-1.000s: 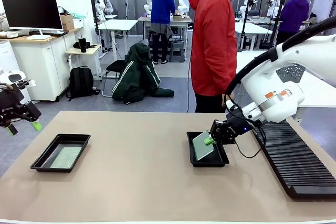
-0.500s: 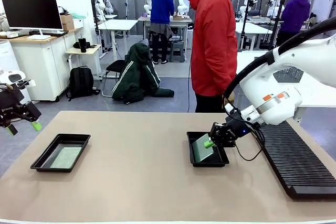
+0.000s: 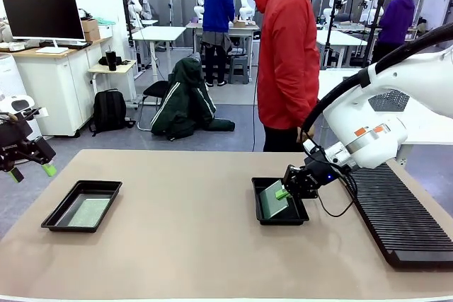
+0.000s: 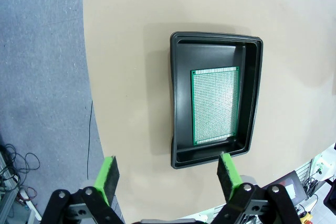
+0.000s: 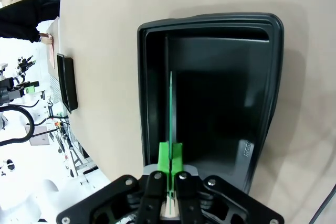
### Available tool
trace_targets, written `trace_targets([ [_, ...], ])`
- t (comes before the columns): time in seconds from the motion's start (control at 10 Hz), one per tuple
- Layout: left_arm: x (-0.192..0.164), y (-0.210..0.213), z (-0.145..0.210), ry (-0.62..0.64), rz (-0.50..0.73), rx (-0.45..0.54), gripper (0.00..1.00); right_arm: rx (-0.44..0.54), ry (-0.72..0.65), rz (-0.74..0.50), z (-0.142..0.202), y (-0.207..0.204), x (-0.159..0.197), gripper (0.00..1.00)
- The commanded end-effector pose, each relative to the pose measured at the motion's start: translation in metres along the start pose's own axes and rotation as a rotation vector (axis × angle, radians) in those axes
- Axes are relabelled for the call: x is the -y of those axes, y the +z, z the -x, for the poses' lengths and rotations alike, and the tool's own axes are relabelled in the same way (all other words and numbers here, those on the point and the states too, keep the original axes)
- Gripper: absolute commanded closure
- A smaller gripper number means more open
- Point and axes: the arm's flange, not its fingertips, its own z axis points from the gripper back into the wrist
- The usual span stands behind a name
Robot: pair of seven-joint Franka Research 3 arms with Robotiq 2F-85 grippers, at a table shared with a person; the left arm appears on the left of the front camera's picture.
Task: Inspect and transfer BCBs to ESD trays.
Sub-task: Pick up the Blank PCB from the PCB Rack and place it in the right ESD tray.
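Two black ESD trays lie on the tan table. The left tray point(image 3: 56, 225) holds a green BCB point(image 3: 90, 212) lying flat; in the left wrist view this tray point(image 4: 215, 36) and its BCB point(image 4: 214, 106) sit beyond my open left gripper point(image 4: 168, 174). That left gripper point(image 3: 32, 172) hovers off the table's left edge. My right gripper point(image 3: 283, 192) is shut on a second BCB point(image 3: 272, 198), which leans tilted inside the right tray point(image 3: 280, 220). Seen from the right wrist, this BCB point(image 5: 171, 108) stands edge-on over the tray point(image 5: 210, 19), pinched between the right gripper point(image 5: 170, 156) pads.
A long black ribbed rack point(image 3: 396, 217) lies along the table's right side. A person in a red jacket point(image 3: 287, 61) stands at the far edge, behind the right tray. Bare tabletop spans the space between the two trays.
My right gripper has come down a little, bringing the tilted BCB lower into the right tray. The left arm has not moved.
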Motion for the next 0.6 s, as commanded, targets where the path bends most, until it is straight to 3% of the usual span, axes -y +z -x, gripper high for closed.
trace_targets([
  [0.0,-0.0008,-0.0014,0.0013,-0.003,0.000,0.013,0.00,-0.011,-0.005,0.014,-0.0009,-0.0004,-0.0013,0.87],
  [0.5,-0.0008,-0.0014,0.0013,-0.003,0.000,0.013,0.00,0.000,-0.001,0.064,-0.0009,0.0062,-0.0077,0.43],
])
